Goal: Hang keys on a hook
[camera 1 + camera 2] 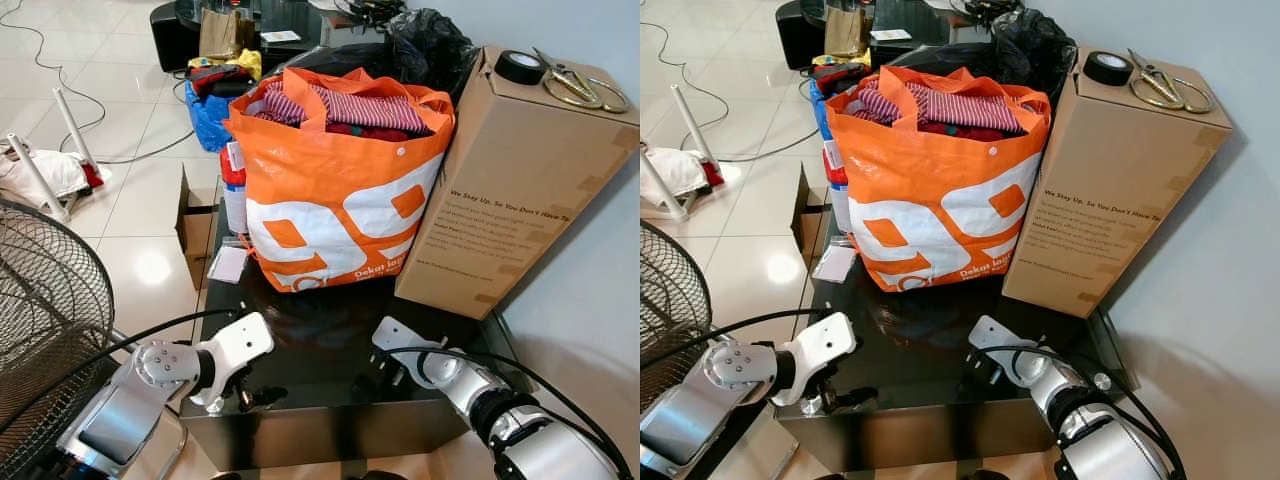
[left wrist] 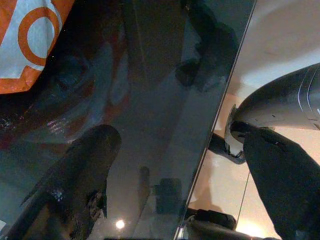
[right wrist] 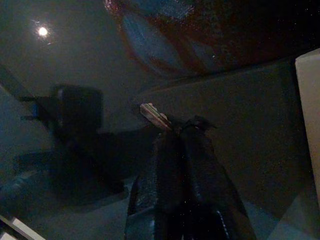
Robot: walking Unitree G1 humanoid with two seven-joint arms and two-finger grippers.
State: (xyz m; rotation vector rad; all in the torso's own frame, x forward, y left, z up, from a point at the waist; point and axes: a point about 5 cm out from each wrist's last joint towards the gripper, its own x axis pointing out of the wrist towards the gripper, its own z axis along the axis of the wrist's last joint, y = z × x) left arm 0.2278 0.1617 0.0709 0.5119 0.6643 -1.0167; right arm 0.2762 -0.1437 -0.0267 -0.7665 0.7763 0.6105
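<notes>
Both grippers worked low over the front edge of the glossy black table [image 1: 330, 400], which carried an orange shopping bag [image 1: 330, 190] of striped clothes and a tall cardboard box [image 1: 520, 190] along its back. The right gripper [image 3: 175, 131] had its fingers pressed together on a small silvery blade, judged to be the keys [image 3: 154, 116], held just above the glass near the front right corner, probably pinched so for lifting. The left gripper [image 1: 240, 398] hovered at the front left edge with its fingers [image 2: 75, 180] spread wide, empty, seemingly kept clear. No hook could be made out.
</notes>
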